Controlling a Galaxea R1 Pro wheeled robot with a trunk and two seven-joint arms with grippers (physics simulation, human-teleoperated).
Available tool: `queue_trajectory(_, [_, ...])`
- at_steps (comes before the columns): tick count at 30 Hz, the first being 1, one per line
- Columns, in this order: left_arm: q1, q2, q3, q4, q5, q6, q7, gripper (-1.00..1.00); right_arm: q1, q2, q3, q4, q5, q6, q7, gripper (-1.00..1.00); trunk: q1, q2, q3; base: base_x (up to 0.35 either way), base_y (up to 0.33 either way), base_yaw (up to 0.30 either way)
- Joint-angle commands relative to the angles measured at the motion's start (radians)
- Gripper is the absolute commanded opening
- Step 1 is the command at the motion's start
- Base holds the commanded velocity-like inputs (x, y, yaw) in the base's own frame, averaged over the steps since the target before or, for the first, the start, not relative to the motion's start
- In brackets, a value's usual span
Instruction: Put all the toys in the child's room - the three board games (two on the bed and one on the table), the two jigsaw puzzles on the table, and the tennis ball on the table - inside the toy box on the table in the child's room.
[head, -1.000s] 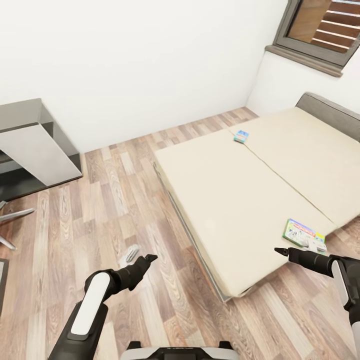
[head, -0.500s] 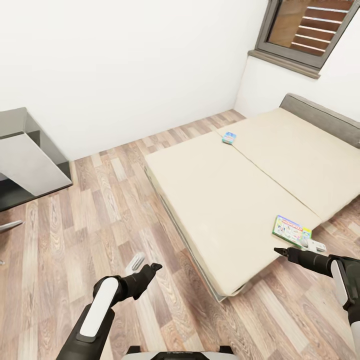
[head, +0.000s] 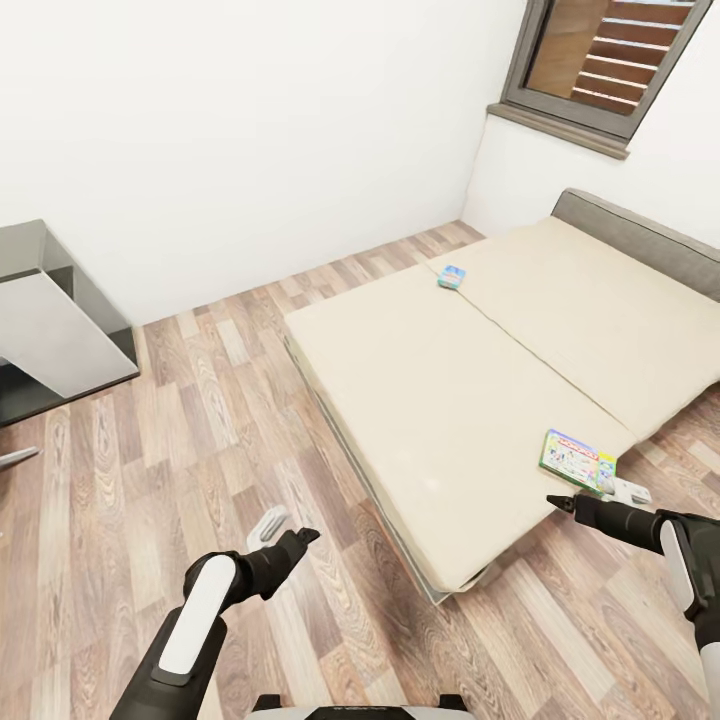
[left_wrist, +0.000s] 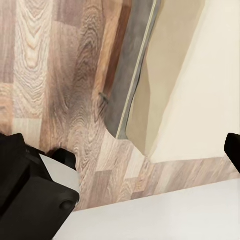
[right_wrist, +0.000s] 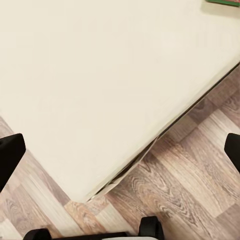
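Two board games lie on the bed (head: 470, 400). A small blue one (head: 453, 277) sits near the mattress's far edge. The green-edged Monopoly box (head: 577, 460) lies at the near right corner, and its green edge (right_wrist: 222, 2) also shows in the right wrist view. My right gripper (head: 560, 503) hovers just in front of the Monopoly box, a little short of it, open and empty. My left gripper (head: 300, 540) hangs over the wood floor beside the bed's near corner, open and empty. The table, toy box, jigsaw puzzles and tennis ball are out of view.
A dark grey cabinet with a white panel (head: 50, 320) stands at the left wall. A grey headboard (head: 630, 230) and a dark-framed window (head: 610, 60) are at the right. A chair leg (head: 15, 457) pokes in at the left edge. Wood floor (head: 200, 420) lies between cabinet and bed.
The whole view has swung right, so the bed and both games sit further left in the picture. Both arms hold the same pose, grippers still open.
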Motion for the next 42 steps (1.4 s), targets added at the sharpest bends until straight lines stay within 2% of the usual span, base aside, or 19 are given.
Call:
queue_trajectory(1, [-0.001, 0.004, 0.001, -0.003, 0.006, 0.001, 0.010, 1.00, -0.001, 0.001, -0.002, -0.001, 0.000, 0.006, 0.004, 1.00, 0.001, -0.002, -0.001, 0.000, 0.000, -0.014])
queue_trajectory(14, [-0.001, 0.059, 0.001, -0.041, -0.006, 0.018, 0.008, 1.00, -0.001, 0.003, -0.001, 0.000, -0.001, 0.006, 0.005, 1.00, 0.001, -0.002, -0.001, 0.003, 0.005, -0.006])
queue_trajectory(25, [-0.001, 0.072, 0.000, -0.074, -0.007, 0.036, 0.007, 1.00, -0.001, 0.009, -0.001, 0.000, -0.001, 0.006, 0.003, 1.00, 0.001, -0.002, 0.001, 0.107, 0.145, -0.048])
queue_trajectory(42, [-0.001, 0.077, 0.000, -0.167, -0.005, 0.054, 0.007, 1.00, -0.001, 0.012, 0.000, 0.000, -0.001, 0.006, 0.001, 1.00, 0.001, -0.002, 0.014, 0.219, 0.236, -0.204])
